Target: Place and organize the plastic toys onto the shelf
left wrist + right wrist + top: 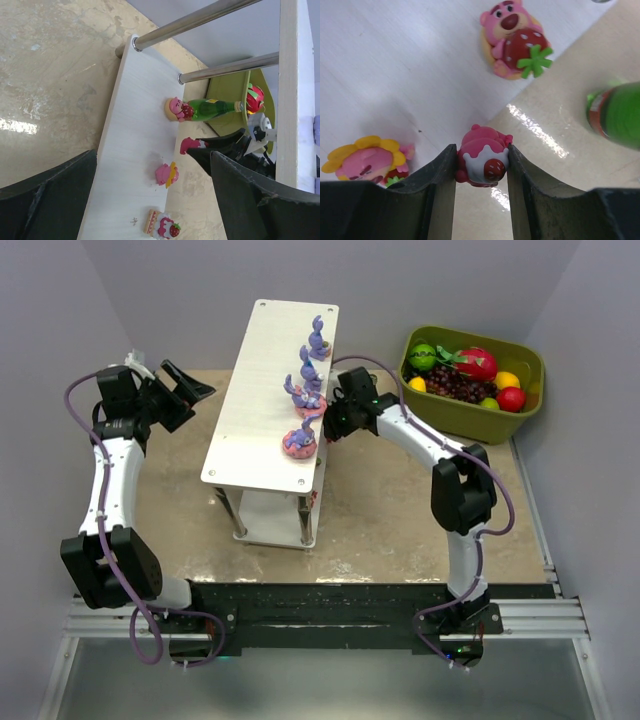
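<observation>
The right tool (481, 150) is clamped on a pink toy (482, 167), held beside the lower tier of the shelf (395, 75), seemingly for placing there; the left tool (152, 155) is spread wide, empty.

Plain pale grey walls (450, 280) close me in on the left, far and right sides. My desk (385, 525) is mottled beige, scuffed, with bright glare patches; a silver rail (540, 618) runs along its near edge.

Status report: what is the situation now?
Left gripper open, empty. Right gripper shut on pink toy at lower shelf board edge. Green bottle close by.
</observation>
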Action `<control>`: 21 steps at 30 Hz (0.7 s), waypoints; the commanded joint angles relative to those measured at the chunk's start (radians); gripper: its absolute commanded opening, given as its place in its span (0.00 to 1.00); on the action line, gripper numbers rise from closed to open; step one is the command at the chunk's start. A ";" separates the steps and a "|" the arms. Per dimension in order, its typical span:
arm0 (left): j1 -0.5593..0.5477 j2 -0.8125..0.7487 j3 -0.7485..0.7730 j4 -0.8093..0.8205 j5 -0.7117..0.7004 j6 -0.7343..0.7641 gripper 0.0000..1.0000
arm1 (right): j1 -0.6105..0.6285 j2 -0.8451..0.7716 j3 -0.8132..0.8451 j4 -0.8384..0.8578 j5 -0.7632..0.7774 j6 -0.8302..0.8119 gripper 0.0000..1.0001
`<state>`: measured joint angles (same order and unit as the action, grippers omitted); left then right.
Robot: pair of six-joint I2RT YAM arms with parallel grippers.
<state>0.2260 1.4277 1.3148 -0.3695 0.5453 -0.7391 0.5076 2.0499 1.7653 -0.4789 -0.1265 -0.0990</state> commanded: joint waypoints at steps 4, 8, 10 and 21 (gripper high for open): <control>-0.001 -0.015 0.055 0.012 -0.001 0.023 0.99 | 0.028 0.018 0.072 0.011 -0.024 -0.059 0.00; -0.002 -0.012 0.060 0.011 0.001 0.023 0.99 | 0.032 0.033 0.083 0.016 -0.025 -0.076 0.00; -0.001 -0.010 0.061 0.012 0.001 0.023 0.99 | 0.034 0.038 0.086 0.019 -0.033 -0.091 0.00; 0.003 -0.013 0.064 0.004 -0.001 0.030 0.99 | 0.037 0.093 0.152 -0.033 -0.117 -0.214 0.01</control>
<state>0.2260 1.4277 1.3392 -0.3832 0.5423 -0.7364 0.5350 2.1281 1.8374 -0.5049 -0.1879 -0.2314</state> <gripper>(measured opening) 0.991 0.412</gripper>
